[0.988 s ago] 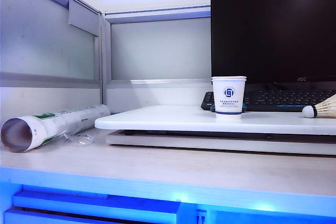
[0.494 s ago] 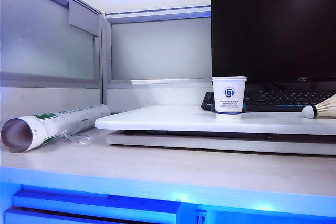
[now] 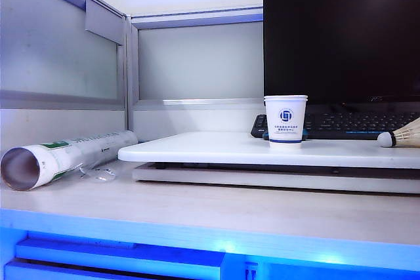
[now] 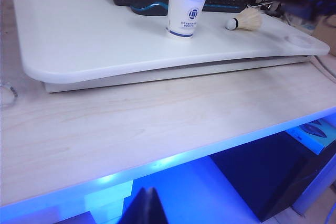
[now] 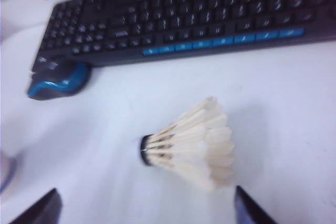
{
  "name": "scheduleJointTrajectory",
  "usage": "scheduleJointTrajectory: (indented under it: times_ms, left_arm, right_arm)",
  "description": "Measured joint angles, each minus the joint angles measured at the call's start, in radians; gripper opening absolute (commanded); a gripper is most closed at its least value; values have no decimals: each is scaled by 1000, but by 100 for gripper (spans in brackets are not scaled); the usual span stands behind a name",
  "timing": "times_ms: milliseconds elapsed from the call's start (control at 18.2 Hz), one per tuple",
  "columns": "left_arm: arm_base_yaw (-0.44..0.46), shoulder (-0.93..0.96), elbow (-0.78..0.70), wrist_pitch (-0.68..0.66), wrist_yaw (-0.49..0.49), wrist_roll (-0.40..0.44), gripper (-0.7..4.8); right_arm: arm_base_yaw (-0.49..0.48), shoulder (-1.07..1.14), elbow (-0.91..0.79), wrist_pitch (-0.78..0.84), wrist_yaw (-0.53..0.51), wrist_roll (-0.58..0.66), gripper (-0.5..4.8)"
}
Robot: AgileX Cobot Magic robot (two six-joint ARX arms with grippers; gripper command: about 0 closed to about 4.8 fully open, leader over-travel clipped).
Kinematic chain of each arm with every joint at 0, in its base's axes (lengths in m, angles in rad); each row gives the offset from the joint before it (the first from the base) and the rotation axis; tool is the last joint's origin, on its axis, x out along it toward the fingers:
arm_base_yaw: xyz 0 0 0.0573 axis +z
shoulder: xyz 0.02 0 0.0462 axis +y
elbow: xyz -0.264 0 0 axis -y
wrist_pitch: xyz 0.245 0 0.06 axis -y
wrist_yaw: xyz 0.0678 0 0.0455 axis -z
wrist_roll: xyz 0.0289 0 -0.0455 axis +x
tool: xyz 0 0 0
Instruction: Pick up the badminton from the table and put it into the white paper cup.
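The badminton (image 3: pixel 401 137) lies on its side at the right end of the white table (image 3: pixel 216 149), cork head pointing toward the white paper cup (image 3: pixel 285 121). The cup stands upright near the table's middle. In the right wrist view the badminton (image 5: pixel 191 145) lies just ahead of my right gripper (image 5: pixel 146 208), which is open with its dark fingertips (image 5: pixel 44 208) wide apart and nothing between them. My left gripper (image 4: pixel 147 190) is shut, low in front of the desk edge, far from the cup (image 4: pixel 185 10) and the badminton (image 4: pixel 245 21). Neither gripper shows in the exterior view.
A black keyboard (image 5: pixel 178 19) and a blue-black mouse (image 5: pixel 58 82) lie at the back of the table, under a dark monitor (image 3: pixel 341 37). A printed cardboard tube (image 3: pixel 65 155) lies on the wood-grain desk (image 3: pixel 210 208) at the left, by the partition walls.
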Motion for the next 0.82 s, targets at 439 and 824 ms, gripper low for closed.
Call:
scheduleJointTrajectory:
  times_ms: [439, 824]
  left_arm:
    - [0, 0, 0, 0, 0, 0, -5]
    - [0, -1, 0, 0, 0, 0, -5]
  right_arm:
    - [0, 338, 224, 51, -53, 0, 388]
    - [1, 383, 284, 43, -162, 4, -7]
